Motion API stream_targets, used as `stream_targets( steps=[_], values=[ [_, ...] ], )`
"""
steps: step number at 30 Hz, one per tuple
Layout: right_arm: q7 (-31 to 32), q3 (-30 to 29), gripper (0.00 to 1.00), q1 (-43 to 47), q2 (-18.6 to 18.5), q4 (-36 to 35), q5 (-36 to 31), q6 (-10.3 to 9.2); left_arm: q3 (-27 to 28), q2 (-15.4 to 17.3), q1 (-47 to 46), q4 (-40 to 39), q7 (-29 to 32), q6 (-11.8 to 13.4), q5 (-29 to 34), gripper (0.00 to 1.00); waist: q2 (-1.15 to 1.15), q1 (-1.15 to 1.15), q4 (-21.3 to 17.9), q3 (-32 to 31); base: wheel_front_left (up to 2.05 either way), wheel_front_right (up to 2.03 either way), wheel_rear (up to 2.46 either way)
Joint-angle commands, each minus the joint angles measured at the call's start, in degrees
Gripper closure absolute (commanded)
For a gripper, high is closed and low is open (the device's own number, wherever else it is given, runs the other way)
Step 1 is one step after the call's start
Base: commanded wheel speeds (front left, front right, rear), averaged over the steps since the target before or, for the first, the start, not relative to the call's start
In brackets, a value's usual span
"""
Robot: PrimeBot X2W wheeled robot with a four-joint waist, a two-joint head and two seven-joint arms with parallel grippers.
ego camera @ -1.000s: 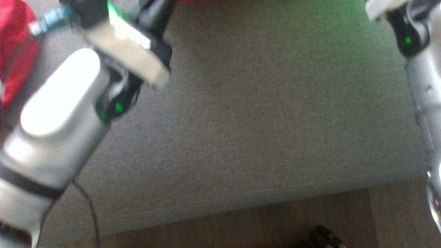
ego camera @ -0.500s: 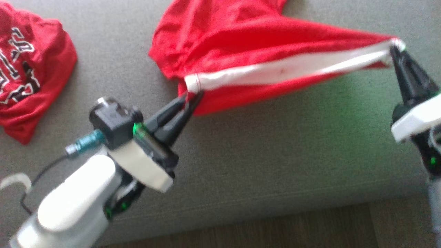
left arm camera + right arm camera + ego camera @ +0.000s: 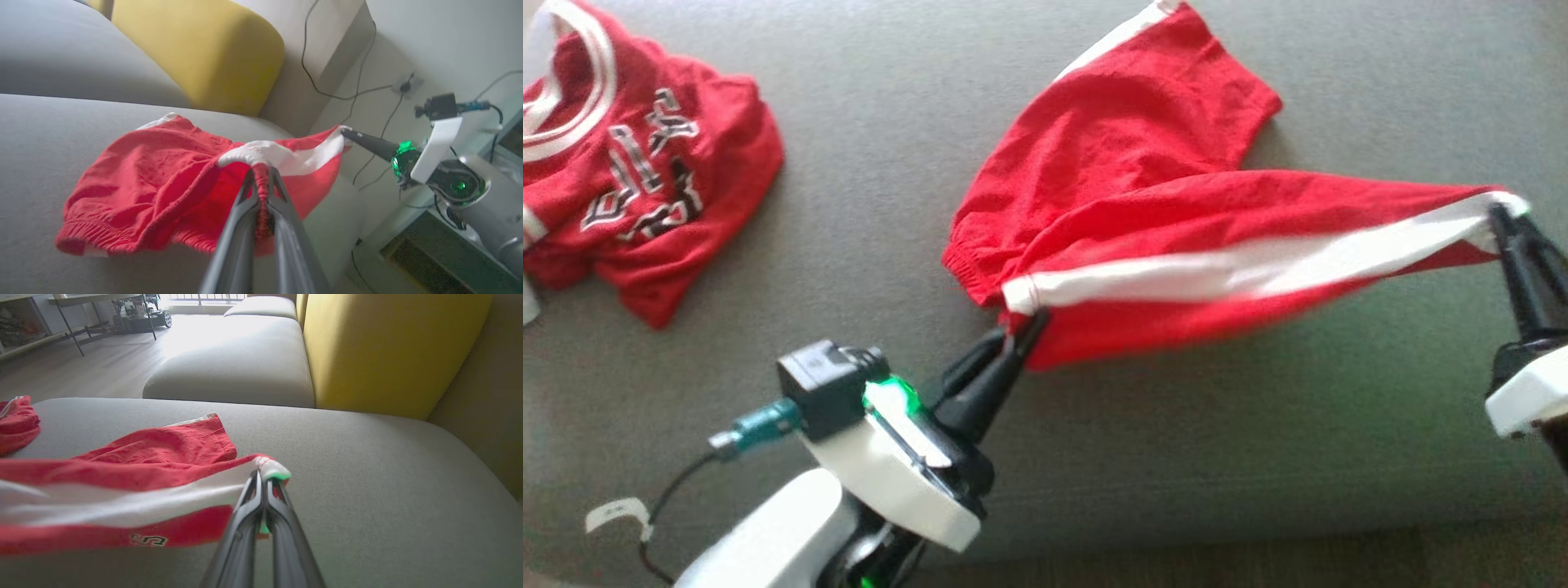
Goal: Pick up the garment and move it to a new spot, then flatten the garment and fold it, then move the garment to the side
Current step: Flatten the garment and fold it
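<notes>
Red shorts with a white side stripe hang stretched between my two grippers above the grey sofa seat. My left gripper is shut on the stripe's near-left end, seen close up as red cloth pinched in the left gripper. My right gripper is shut on the stripe's far right end, and the right gripper shows the same pinch on the shorts. The far leg of the shorts rests on the cushion.
A crumpled red jersey with white-edged black lettering lies at the seat's far left. A yellow back cushion stands behind the seat. The sofa's front edge and wooden floor run along the bottom. Cables hang down the wall to the right.
The head camera has tilted up from the bare seat to the shorts. Since half a second ago the picture has shifted; both grippers still hold the stripe's ends stretched apart.
</notes>
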Motion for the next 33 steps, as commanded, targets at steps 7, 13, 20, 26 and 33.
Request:
stream_targets(
  steps=[7,13,20,26,33],
  values=[
    [1.04,0.63,1.0,-8.51,-2.79,1.04,-2.91,-0.01,7.05,-3.57,-0.75,-2.16,-0.3,-0.35,-7.02,1.0,0.0,0.01,3.8,2.59,0.0,0.0,0.0],
    [0.55,5.32,1.0,-19.56,-4.93,8.55,-5.53,-0.01,9.37,-8.22,-2.35,1.19,-0.3,-0.35,-17.98,1.0,0.0,0.01,5.57,5.87,0.0,0.0,0.0],
    [-1.25,13.74,1.0,-35.7,-7.77,22.72,-8.89,-0.01,12.05,-12.28,-6.42,7.43,-0.3,-0.35,-25.05,1.0,0.0,0.01,7.79,9.85,0.0,0.0,0.0],
    [-2.71,19.98,1.0,-47.55,-8.89,35.25,-10.65,-0.01,12.95,-15.41,-8.89,13.15,-0.3,-0.35,-29.34,1.0,0.0,0.01,10.16,12.69,0.0,0.0,0.0],
    [-6.78,26.06,1.0,-56.71,-8.92,48.13,-12.12,-0.01,15.04,-18.17,-12.01,18.43,-0.3,-0.35,-29.21,0.93,0.0,0.01,11.92,15.01,0.0,0.0,0.0]
  ],
)
